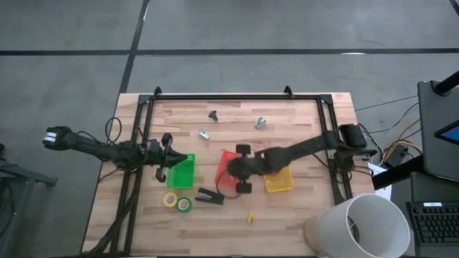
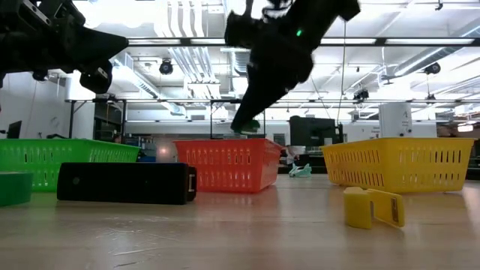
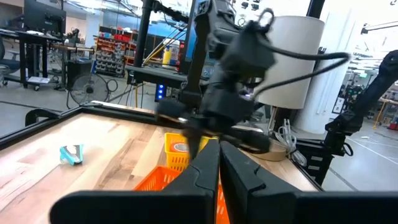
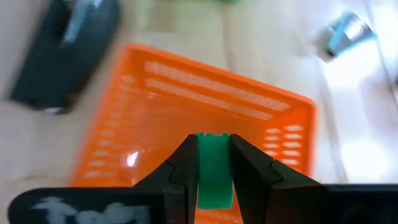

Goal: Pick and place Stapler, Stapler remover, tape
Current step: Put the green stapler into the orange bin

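My right gripper (image 1: 233, 173) hangs over the red bin (image 1: 224, 162), shut on a small green plastic piece (image 4: 214, 168); its kind does not show. The black stapler (image 1: 209, 196) lies flat on the table just near-left of the red bin. A yellow tape roll (image 1: 171, 200) and a green one (image 1: 184, 205) lie flat beside it. Two pale stapler removers (image 1: 204, 133) (image 1: 259, 123) and a dark one (image 1: 213, 115) rest on the far part of the table. My left gripper (image 1: 170, 154) waits shut at the green bin's (image 1: 181, 173) far left corner. My right gripper pinches the green piece by its two flat sides (image 4: 214, 149) between its two fingers. The fingers slant down from the table's right side. The piece is lifted clear above the inside of the red bin (image 4: 186, 106), its upper edge showing just past the fingertips.
A yellow bin (image 1: 278, 181) stands right of the red one, under the right arm. A small yellow clip-like piece (image 1: 251, 216) lies near the front edge. A black frame (image 1: 237, 97) rims the table, and a white lamp shade (image 1: 358, 226) stands at the near right corner.
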You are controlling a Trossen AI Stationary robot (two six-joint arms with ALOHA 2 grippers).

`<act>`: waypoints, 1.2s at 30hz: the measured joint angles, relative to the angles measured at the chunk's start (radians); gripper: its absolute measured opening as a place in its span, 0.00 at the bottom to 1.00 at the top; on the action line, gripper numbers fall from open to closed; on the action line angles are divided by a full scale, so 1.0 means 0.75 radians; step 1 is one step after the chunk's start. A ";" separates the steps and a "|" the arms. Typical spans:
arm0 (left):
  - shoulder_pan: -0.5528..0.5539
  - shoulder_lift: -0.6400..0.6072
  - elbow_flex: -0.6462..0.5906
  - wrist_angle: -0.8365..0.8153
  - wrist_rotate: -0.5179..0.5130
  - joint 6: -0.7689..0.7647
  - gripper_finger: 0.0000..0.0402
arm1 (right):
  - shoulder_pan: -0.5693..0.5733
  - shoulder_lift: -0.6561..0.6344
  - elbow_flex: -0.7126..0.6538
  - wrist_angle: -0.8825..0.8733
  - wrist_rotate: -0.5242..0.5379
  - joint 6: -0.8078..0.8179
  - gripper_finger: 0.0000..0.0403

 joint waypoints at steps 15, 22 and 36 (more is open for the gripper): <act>-0.001 0.000 0.000 0.000 0.000 0.000 0.04 | -0.137 0.002 -0.013 0.010 -0.046 0.091 0.18; -0.001 0.000 0.001 0.000 0.000 0.000 0.04 | -0.130 0.026 -0.018 0.015 -0.046 0.162 0.20; -0.001 0.000 0.001 0.000 0.000 0.000 0.04 | -0.122 0.113 -0.015 0.012 -0.039 0.158 0.24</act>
